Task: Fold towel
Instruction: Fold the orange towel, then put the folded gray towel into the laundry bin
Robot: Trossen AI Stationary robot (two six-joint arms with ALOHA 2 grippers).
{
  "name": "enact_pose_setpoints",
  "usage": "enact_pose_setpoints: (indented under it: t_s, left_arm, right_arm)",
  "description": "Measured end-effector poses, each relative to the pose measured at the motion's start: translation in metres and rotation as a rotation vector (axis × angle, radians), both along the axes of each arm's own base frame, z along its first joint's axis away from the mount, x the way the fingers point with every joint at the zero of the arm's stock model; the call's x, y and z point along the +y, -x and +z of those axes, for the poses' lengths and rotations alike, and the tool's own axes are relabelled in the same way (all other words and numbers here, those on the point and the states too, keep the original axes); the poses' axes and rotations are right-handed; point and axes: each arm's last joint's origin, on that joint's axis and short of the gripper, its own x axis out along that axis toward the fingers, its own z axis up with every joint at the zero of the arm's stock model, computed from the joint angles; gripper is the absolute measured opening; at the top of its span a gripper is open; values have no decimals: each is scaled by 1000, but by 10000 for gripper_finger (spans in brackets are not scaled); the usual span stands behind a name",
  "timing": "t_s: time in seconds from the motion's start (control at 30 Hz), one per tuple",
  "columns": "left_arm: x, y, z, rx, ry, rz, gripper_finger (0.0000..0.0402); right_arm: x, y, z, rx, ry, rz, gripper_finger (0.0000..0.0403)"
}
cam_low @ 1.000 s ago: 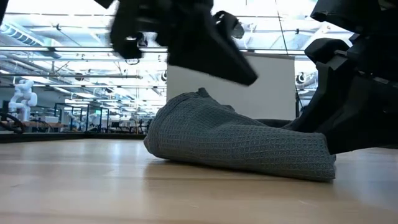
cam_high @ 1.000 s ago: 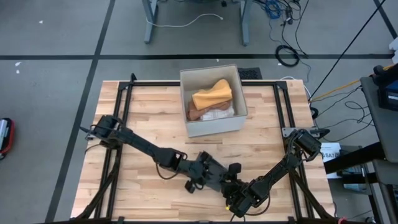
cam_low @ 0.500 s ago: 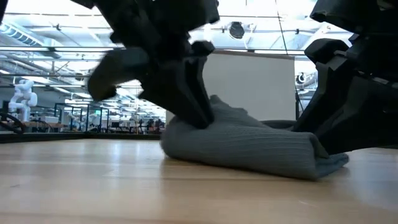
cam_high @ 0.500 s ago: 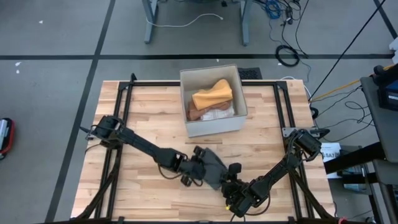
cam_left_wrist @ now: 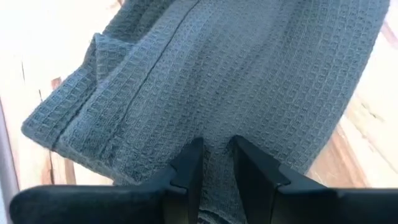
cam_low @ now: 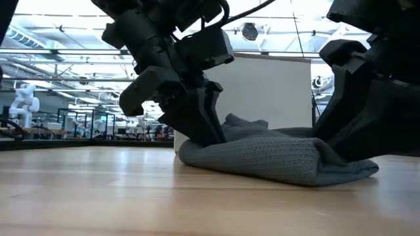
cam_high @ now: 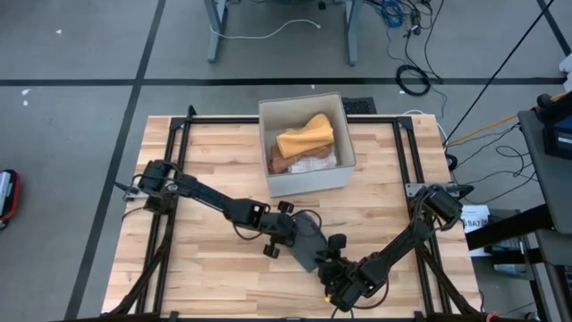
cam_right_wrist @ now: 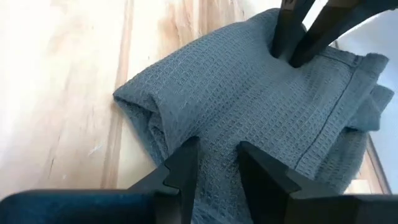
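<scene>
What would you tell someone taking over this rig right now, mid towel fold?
Left gripper: part open over the grey towel, at its end nearer the box.
Right gripper: part open at the towel's opposite end, low at the table's near edge.
Towel: partly folded on the table between both grippers.
Box: holds other cloths, untouched.
Done: towel partly folded.
Left: finish the remaining folds.

Light wooden table (cam_high: 210,148), grey waffle towel (cam_low: 275,154) lying folded toward its front edge, open box (cam_high: 306,143) at the back
</scene>
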Motion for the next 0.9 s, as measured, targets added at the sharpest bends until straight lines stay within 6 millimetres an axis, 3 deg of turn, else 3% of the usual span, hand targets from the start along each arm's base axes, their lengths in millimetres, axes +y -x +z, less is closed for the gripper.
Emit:
enact_pose_setpoints:
  t_s: [0.23,0.43,0.7,0.9]
  left_arm:
    - [-8,4,12,-30,7,-20,94]
    - [-22,8,18,-48,13,-64,94]
    - [-44,14,15,-70,-39,-142,94]
    - [-52,14,16,-110,-122,-161,94]
  right_arm:
    - [4,10,31,-13,32,95,108]
    - [30,28,47,-31,113,344,144]
    - [33,24,31,-3,171,365,221]
    - [24,11,9,71,231,384,233]
